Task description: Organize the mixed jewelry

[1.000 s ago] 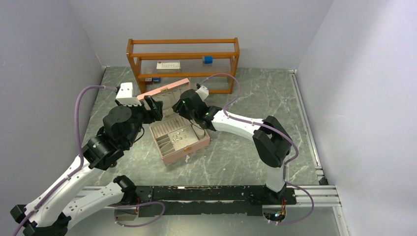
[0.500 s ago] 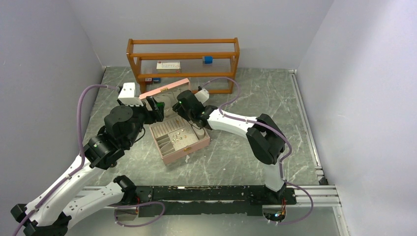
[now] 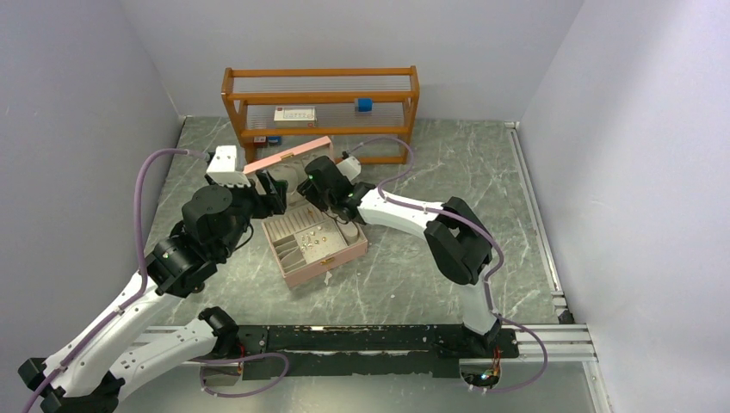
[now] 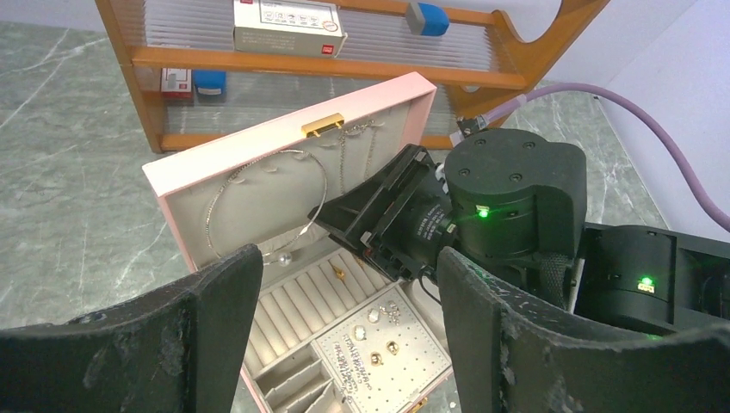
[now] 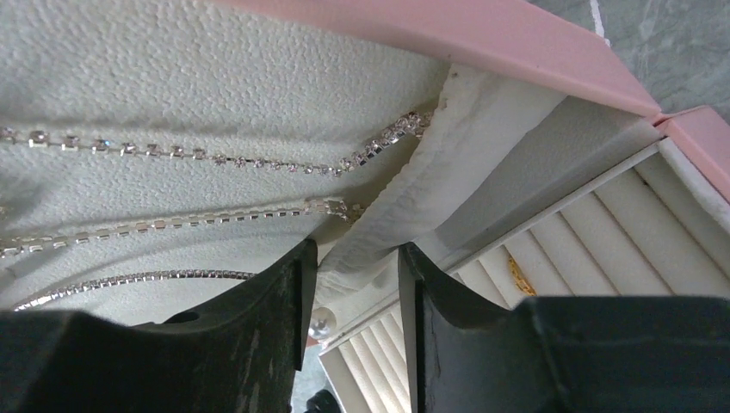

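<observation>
An open pink jewelry box (image 3: pixel 337 258) sits mid-table, its lid (image 3: pixel 277 163) leaning back. In the left wrist view the lid holds silver necklaces (image 4: pixel 225 185), a pearl (image 4: pixel 282 255) hangs low, a gold ring (image 4: pixel 338 273) sits in the ring rolls, and several earrings (image 4: pixel 379 331) lie on the pad. My left gripper (image 4: pixel 347 255) hovers open above the box, also in the top view (image 3: pixel 274 191). My right gripper (image 5: pixel 355 249) is closing, its fingers on either side of the lid's padded pocket edge (image 5: pixel 387 219), below the rhinestone chains (image 5: pixel 215 155).
A wooden shelf rack (image 3: pixel 320 107) with small boxes stands right behind the box lid. The right arm's wrist (image 4: pixel 508 198) sits over the box's right side, close to my left gripper. Grey walls enclose the table on the left and right.
My right gripper has shifted only slightly, in against the lid's lower edge. The left arm has hardly moved.
</observation>
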Action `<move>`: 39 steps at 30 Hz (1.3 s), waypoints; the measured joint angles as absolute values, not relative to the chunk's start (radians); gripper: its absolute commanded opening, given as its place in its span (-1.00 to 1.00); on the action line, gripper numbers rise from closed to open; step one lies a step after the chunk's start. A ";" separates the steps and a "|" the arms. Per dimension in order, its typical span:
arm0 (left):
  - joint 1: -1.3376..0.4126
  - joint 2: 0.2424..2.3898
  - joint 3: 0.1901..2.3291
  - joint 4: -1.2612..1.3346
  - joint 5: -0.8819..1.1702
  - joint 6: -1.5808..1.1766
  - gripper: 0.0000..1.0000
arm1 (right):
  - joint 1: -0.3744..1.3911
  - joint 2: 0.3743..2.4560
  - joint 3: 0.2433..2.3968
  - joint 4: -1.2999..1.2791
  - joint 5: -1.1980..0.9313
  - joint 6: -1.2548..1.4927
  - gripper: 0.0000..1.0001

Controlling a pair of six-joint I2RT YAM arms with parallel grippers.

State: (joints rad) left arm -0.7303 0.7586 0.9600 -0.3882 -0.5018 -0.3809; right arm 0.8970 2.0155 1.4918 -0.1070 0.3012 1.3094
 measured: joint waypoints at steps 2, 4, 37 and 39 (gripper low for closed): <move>-0.730 0.759 0.960 -0.389 -0.500 -0.381 0.57 | 0.897 2.023 1.508 -0.129 0.299 1.326 -0.21; -0.730 0.759 0.960 -0.390 -0.494 -0.381 0.57 | 0.897 2.027 1.524 -0.155 0.296 1.343 -0.27; -0.730 1.118 0.904 -0.417 -0.506 -0.485 0.23 | 0.884 1.991 1.359 0.014 0.163 1.323 -0.74; -0.730 1.154 0.912 -0.416 -0.527 -0.495 0.19 | 0.883 1.973 1.329 0.047 0.153 1.308 -0.76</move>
State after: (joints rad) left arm -0.7300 1.1542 0.9123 -0.4160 -0.5270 -0.4946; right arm 0.8833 1.9732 1.3289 0.0471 0.1528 1.3079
